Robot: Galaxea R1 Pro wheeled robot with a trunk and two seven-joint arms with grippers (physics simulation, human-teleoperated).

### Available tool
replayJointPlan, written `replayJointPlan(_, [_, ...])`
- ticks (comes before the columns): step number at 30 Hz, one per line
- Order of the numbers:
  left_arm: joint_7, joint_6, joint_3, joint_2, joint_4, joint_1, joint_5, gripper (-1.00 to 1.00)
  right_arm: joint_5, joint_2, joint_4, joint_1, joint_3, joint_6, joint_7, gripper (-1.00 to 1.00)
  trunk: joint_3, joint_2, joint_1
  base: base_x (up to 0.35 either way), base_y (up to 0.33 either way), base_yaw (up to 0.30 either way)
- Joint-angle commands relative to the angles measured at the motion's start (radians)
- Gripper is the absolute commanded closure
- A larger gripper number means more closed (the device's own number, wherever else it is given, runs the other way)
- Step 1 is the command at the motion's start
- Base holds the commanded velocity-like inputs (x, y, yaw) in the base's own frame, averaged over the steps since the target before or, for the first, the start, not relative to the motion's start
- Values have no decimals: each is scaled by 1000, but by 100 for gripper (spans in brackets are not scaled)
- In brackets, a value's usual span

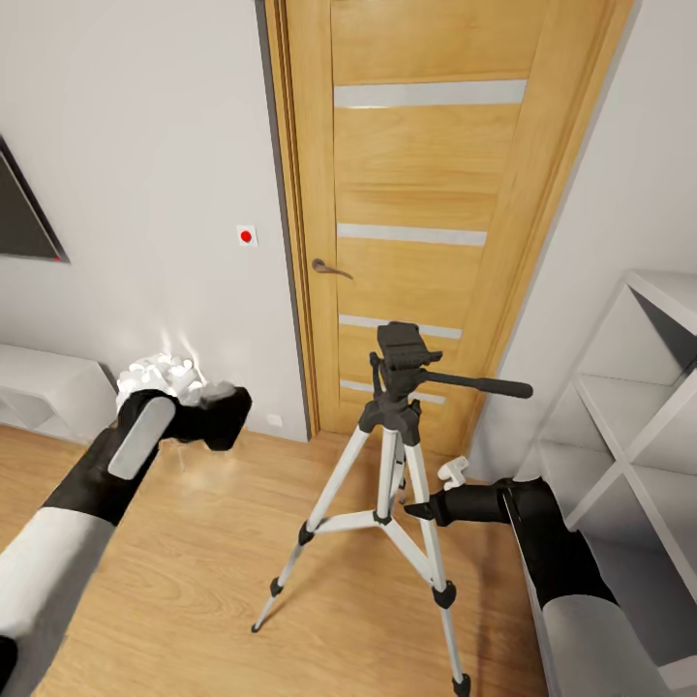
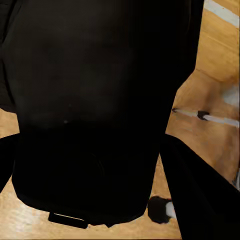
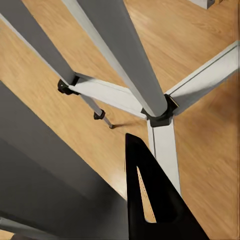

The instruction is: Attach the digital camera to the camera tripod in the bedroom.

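The left gripper (image 1: pixel 208 411) clenched the digital camera (image 1: pixel 218 416); the right gripper (image 1: pixel 426 505) (jaw state indeterminable) braced the camera tripod (image 1: pixel 392 465). Next: carry camera rightward onto the tripod head (image 1: pixel 402 348).

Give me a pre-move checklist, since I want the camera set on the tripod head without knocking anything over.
1. Digital camera held in left gripper: ok.
2. Camera tripod upright, legs spread on the floor: ok.
3. Tripod head bare, nothing mounted: ok.
4. Camera above the head: not ok, it sits lower and off to the left.
5. Right gripper steadying a tripod leg: cannot tell, close beside it, contact unclear.
6. Camera's mount side facing down: cannot tell.
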Motion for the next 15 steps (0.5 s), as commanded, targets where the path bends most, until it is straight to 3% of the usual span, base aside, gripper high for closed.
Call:
replayJointPlan(1, [44,16,6,-25,27,-75,2,100,7,1,-1,-1,-2,7,6,100,-2,-2,1,0,0,0])
replayJointPlan(2, [77,24,12,-52,57,-159,-1,100,7,0,-1,-1,-2,7,5,100,-2,-2,1,0,0,0])
replayJointPlan(3, [93,26,14,-66,71,-200,-3,100,7,0,-1,-1,-2,7,5,100,-2,-2,1,0,0,0])
replayJointPlan(5, [171,32,18,-132,117,-344,-7,100,7,-1,-1,-1,-2,6,5,100,-2,-2,1,0,0,0])
replayJointPlan(8, [268,33,20,-207,161,-458,-8,100,8,0,-1,-1,-2,6,4,100,-2,-2,1,0,0,0])
replayJointPlan(10, [355,34,21,-290,240,-573,-8,100,8,0,-1,-1,-2,7,4,100,-2,-2,1,0,0,0])
replayJointPlan(11, [392,34,21,-344,326,-667,-8,100,8,0,-1,-1,-2,7,4,100,-2,-2,1,0,0,0])
replayJointPlan(15, [412,36,21,-385,421,-782,-6,100,8,1,0,-1,-2,7,4,100,-2,-2,1,0,0,0])
